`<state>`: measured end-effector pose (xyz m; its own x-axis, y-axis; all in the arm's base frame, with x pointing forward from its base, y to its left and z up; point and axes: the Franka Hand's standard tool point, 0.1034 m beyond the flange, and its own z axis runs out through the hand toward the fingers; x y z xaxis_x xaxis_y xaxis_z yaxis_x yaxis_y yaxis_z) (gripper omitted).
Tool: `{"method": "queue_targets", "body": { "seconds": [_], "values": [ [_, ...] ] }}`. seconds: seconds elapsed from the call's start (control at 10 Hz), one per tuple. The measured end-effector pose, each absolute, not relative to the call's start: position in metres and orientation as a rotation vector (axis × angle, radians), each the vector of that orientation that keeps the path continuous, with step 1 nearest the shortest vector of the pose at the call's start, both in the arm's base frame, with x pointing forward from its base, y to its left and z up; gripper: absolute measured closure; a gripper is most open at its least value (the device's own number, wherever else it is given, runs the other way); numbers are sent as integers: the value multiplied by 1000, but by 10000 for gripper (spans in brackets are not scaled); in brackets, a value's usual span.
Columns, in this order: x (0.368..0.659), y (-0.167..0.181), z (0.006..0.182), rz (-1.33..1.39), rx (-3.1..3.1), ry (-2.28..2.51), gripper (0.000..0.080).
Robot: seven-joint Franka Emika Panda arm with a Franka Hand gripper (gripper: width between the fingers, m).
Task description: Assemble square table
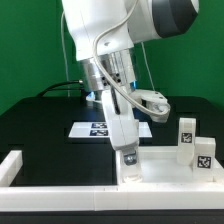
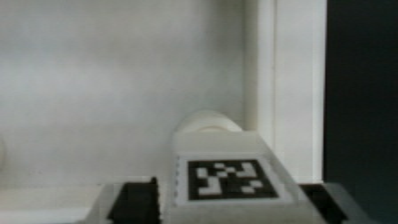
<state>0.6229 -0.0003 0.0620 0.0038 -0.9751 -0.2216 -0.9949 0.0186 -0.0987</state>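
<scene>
The square tabletop (image 1: 165,165) lies at the exterior view's lower right, its white surface also filling the wrist view (image 2: 107,90). My gripper (image 1: 128,150) points down at a slight tilt over the slab's left part and is shut on a white tagged leg (image 1: 130,158). In the wrist view the leg (image 2: 221,150) sits between my two dark fingers (image 2: 135,202), tag facing the camera, its rounded tip toward the slab near its edge. Two more tagged legs (image 1: 186,131) (image 1: 203,155) stand upright at the slab's right side. A fourth leg is not in view.
The marker board (image 1: 98,128) lies flat on the black table behind the gripper. A long low white rail (image 1: 90,192) runs along the front, with a short side piece (image 1: 10,166) at the exterior view's left. Green wall behind.
</scene>
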Motion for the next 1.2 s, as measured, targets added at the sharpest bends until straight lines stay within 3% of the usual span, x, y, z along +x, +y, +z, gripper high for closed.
{"method": "queue_targets", "body": {
  "seconds": [0.1, 0.2, 0.3, 0.7, 1.0, 1.2],
  "values": [
    [623, 0, 62, 117, -2113, 1998, 323],
    [622, 3, 66, 80, -2248, 1852, 323],
    [624, 4, 72, 24, -2428, 1621, 176],
    [624, 4, 74, -44, -2710, 1130, 150],
    [639, 2, 83, -253, -2962, 329, 150],
    [638, 2, 83, -248, -2956, 361, 171]
  ]
}}
